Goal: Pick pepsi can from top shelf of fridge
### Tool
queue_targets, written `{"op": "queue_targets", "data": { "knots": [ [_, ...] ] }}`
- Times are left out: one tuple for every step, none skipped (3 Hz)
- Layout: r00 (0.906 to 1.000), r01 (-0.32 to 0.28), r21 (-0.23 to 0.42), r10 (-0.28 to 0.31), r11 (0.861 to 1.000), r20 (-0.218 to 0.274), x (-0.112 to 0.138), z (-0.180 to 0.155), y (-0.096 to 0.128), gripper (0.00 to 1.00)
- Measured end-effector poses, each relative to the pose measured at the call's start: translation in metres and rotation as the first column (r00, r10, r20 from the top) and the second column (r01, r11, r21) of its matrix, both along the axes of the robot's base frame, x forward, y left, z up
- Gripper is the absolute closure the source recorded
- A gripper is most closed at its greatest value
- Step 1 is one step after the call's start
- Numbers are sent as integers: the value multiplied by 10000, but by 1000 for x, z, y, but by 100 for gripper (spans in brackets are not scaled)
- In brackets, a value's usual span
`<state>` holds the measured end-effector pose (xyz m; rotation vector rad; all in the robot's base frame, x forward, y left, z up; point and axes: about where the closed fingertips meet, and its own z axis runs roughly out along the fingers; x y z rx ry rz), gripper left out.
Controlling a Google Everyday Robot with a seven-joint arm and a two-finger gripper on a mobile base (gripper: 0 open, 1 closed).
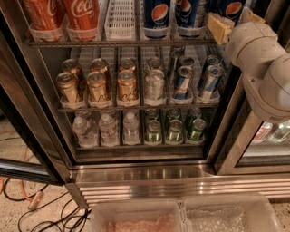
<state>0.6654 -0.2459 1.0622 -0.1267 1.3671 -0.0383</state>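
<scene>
The fridge (145,174) stands open in front of me. Its top shelf (122,43) holds red Coca-Cola cans (84,16) at the left, an empty white lane tray (120,18), and dark blue pepsi cans to the right. One pepsi can (157,16) stands at the shelf front, another (188,13) beside it, and a third (233,8) at the far right. My gripper (220,27), on the white arm (260,59) coming from the right, is at the top shelf's right end, just in front of the rightmost pepsi can and partly covering it.
The middle shelf holds gold cans (97,86), a silver can (155,86) and slim blue-and-silver cans (183,81). The bottom shelf holds water bottles (108,129) and green cans (174,129). The open door (22,131) is at the left, cables (41,213) lie on the floor, and clear bins (181,217) sit below.
</scene>
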Motion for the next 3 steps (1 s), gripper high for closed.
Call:
{"op": "queue_targets", "data": {
  "knots": [
    [10000, 4, -49, -4, 10000, 11, 2, -1, 1, 35],
    [10000, 43, -73, -43, 10000, 14, 3, -2, 1, 35],
    [10000, 97, -83, -97, 9999, 12, 3, -3, 1, 34]
  ]
}}
